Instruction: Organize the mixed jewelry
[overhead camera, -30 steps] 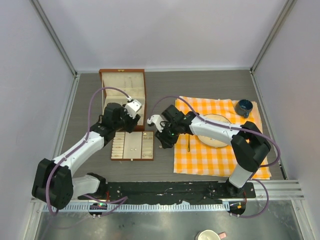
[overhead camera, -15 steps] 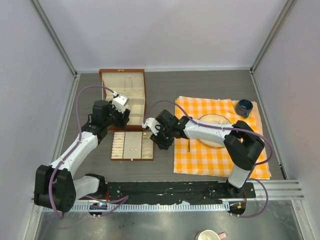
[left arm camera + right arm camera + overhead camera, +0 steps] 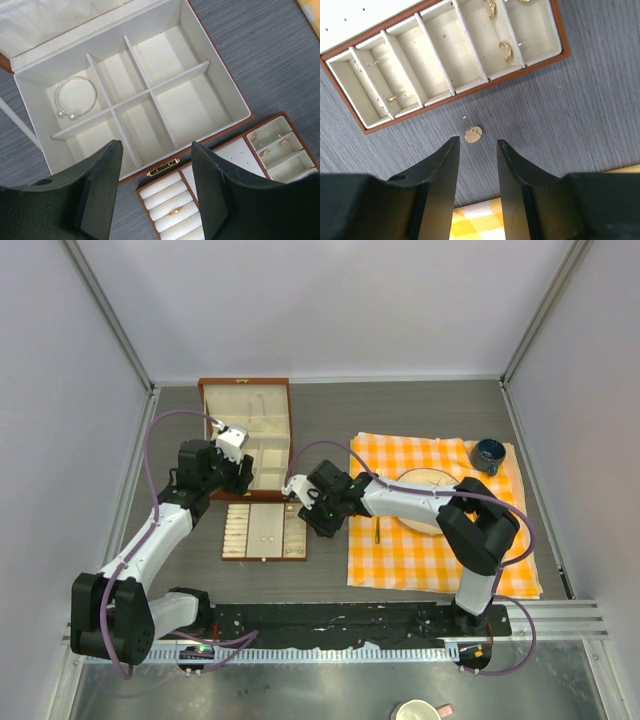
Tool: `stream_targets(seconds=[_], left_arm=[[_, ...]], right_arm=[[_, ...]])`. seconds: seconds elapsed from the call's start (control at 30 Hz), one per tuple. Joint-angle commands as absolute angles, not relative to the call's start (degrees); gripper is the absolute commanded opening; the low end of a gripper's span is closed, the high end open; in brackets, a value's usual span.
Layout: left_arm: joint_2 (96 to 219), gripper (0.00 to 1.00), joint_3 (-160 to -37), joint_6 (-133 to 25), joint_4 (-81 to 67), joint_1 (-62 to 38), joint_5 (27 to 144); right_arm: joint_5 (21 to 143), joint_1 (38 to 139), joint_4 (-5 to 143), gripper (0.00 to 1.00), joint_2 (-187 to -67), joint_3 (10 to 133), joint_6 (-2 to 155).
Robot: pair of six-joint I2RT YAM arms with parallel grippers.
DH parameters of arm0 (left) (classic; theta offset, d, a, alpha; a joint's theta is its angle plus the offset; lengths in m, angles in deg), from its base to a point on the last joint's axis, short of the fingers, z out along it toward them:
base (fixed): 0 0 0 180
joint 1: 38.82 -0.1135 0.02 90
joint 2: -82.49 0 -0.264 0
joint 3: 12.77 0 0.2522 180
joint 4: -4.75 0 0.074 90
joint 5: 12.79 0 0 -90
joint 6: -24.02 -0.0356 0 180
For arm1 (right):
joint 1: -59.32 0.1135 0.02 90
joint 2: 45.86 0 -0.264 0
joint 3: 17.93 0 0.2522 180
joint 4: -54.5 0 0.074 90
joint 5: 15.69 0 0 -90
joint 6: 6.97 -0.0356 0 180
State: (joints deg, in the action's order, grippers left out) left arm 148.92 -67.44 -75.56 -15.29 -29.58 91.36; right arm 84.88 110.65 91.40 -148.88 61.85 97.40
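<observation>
You have both grippers open, and neither one holds anything.

Your left gripper [image 3: 155, 147] hangs with its fingers wide apart over the front wall of the wooden box [image 3: 215, 75]. The silver bracelet [image 3: 71, 116] lies in the box's far left pocket. Your right gripper [image 3: 477, 142] is partly open over the grey table [image 3: 560, 125]. A small gold stud [image 3: 473, 134] lies there just past its fingertips, near the tray [image 3: 470, 92] with more gold pieces [image 3: 505, 49].

An orange checked cloth [image 3: 400, 560] carries a plate [image 3: 430, 481] and blue cup [image 3: 489, 453].
</observation>
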Motion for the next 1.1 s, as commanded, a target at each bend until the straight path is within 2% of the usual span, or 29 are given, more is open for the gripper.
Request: stream_targets(seconds=[0.0, 1.07], left_arm=[[147.79, 0.62, -68.90, -75.12, -14.02, -30.21, 92.77], [147.79, 0.63, -68.19, -74.33, -12.44, -31.08, 93.91]], right_arm=[[85.73, 111.17, 88.83, 0.41, -149.30, 64.38, 96.39], [84.95, 112.05, 88.39, 0.39, -152.03, 64.73, 96.57]])
